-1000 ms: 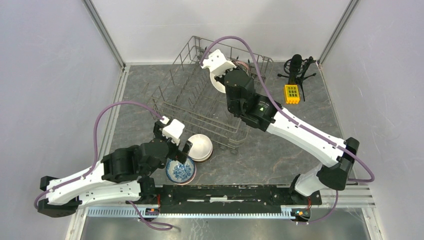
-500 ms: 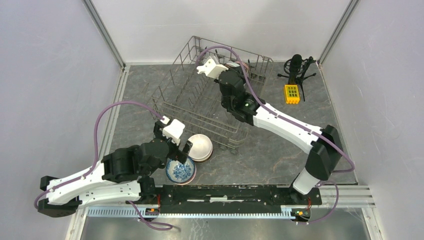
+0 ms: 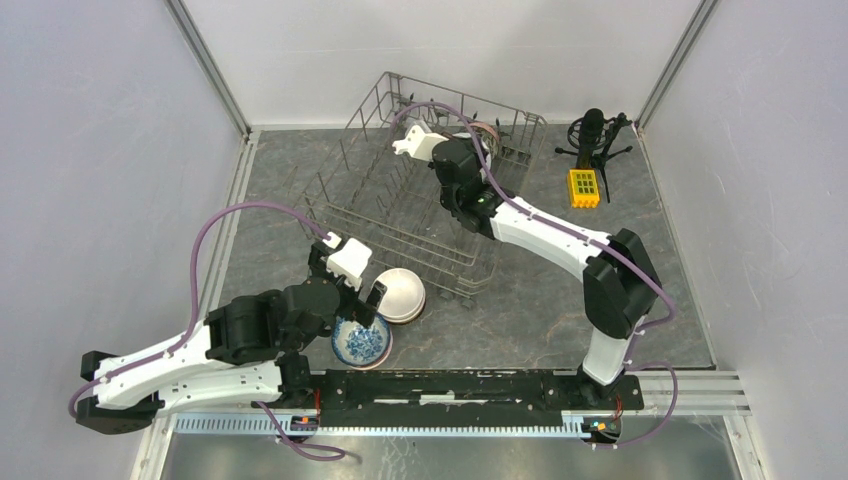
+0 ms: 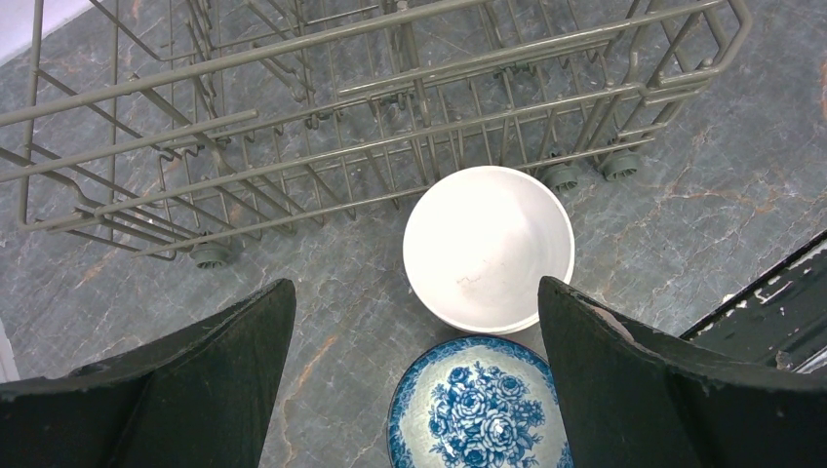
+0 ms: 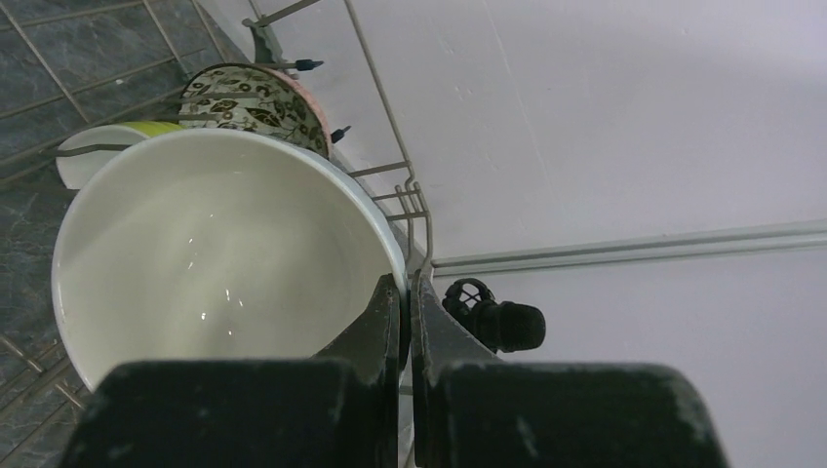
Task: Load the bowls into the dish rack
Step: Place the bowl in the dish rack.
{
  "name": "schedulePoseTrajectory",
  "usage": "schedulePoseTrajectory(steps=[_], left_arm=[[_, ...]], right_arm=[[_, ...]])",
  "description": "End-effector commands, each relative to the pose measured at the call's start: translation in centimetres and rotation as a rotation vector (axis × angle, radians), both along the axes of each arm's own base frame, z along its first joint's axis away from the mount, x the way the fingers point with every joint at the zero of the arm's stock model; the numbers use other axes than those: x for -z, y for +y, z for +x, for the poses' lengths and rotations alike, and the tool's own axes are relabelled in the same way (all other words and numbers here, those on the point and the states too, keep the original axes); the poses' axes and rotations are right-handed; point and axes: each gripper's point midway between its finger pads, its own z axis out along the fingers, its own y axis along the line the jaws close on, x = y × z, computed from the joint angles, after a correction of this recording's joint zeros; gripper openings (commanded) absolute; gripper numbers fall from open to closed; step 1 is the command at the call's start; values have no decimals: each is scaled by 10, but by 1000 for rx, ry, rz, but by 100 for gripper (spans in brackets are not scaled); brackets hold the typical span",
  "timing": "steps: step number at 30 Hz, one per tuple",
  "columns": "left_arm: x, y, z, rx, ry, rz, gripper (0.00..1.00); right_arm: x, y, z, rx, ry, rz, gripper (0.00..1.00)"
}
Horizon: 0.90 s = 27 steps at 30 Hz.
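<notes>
The grey wire dish rack (image 3: 350,190) stands at the back middle of the table. My right gripper (image 3: 462,143) reaches into its far right corner, shut on the rim of a plain white bowl (image 5: 215,253); the jaws (image 5: 405,292) pinch the rim edge-on. Just beyond stand a leaf-patterned bowl (image 5: 249,102) and a lime green bowl (image 5: 107,146) in the rack. My left gripper (image 4: 414,288) hangs open above the table in front of the dish rack (image 4: 341,107), over a white bowl (image 4: 488,249) and a blue-and-white bowl (image 4: 478,409), touching neither.
A black microphone on a stand (image 3: 592,135) and a yellow block (image 3: 583,187) sit right of the rack. The white bowl (image 3: 402,292) and the blue-and-white bowl (image 3: 360,342) lie near the front rail (image 3: 470,385). Walls close in on both sides.
My right arm has carried the white bowl toward the rack's far right corner, turning the wrist. The left arm has stayed where it was.
</notes>
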Motion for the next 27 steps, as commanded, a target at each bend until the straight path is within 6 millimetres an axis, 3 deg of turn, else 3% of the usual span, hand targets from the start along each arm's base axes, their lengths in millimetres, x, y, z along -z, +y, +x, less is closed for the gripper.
schedulePoseTrajectory(steps=[1,14,27], left_arm=[[-12,0,4,-18,-25,-32,100],[-12,0,4,-16,-25,-33,100],[-14,0,3,-15,-26,-41,100]], right_arm=[[-19,9,11,-35,-59,62,0],[7,8,17,-19,-41,-18,0],[13,5,21,-5,-108,-125,0]])
